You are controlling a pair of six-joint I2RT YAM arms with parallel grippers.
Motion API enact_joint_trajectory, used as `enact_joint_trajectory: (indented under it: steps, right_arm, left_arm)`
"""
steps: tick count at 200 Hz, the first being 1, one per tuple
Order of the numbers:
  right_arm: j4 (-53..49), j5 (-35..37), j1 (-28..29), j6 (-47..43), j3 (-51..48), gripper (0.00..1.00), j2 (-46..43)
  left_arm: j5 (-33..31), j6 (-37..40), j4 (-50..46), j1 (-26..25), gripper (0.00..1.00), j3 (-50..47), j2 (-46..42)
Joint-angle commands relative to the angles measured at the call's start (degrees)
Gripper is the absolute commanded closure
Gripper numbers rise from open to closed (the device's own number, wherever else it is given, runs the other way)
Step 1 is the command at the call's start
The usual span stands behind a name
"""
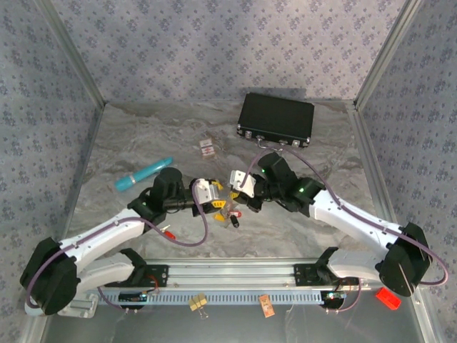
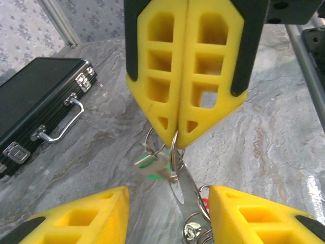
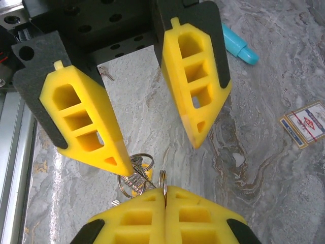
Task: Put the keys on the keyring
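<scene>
The black hard case with silvery latches and a metal handle (image 1: 277, 120) lies at the far side of the marbled table and bears no lettering that can be read. Well to the left of the case and nearer the arm bases lies the turquoise plastic cylinder (image 1: 143, 174).

In front of the case's left end, the two grippers meet tip to tip. The left gripper (image 2: 169, 192) has its yellow jaws apart on either side of the hanging bunch, touching nothing that can be seen. The right gripper (image 3: 164, 190) has its jaws closed on the thin silvery wire keyring (image 2: 171, 152).

The small metal keys with coloured plastic heads (image 3: 134, 178) dangle below the keyring. They are light, stiff and likely to swing or slip. The flat plastic head looks the best place to grip, leaving each hole free.

The red-and-white card (image 3: 303, 123), left of the case, carries print too small to read.
</scene>
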Motion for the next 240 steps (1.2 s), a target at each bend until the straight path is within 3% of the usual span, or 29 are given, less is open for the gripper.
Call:
enact_joint_trajectory:
  steps: [1, 86, 130, 144, 157, 183, 240]
  right_arm:
    - [0.17, -0.6, 0.62, -1.87, 0.59, 1.0, -0.97]
    - [-0.58, -0.25, 1.97, -2.75, 1.4, 1.0, 0.21]
    - [-0.62, -0.12, 2.23, -2.71, 1.33, 1.0, 0.31]
    - [-0.3, -0.02, 2.19, -2.12, 1.06, 1.0, 0.0]
    - [1.4, -0.31, 1.63, -0.54, -0.18, 0.82, -1.45]
    - [7.88, -1.8, -1.08, 4.72, -6.28, 0.69, -7.72]
    - [16.38, -1.68, -0.47, 6.25, -15.12, 0.72, -11.39]
  left_arm:
    - [5.03, 0.27, 0.92, -0.41, 0.58, 2.54, 0.79]
    - [5.12, 1.17, -0.83, -1.06, 0.76, 4.08, 2.43]
    - [5.21, 1.87, -2.5, -1.21, 1.0, 4.42, 2.24]
    - [5.05, 1.96, -2.64, -1.3, 1.0, 4.38, 2.05]
    - [4.52, 1.92, -2.64, -1.31, 1.0, 4.22, 1.81]
    - [2.95, 0.78, -1.64, -1.33, 1.0, 2.68, 0.55]
    - [3.11, -4.34, 4.59, -1.3, 1.0, -1.42, -2.0]
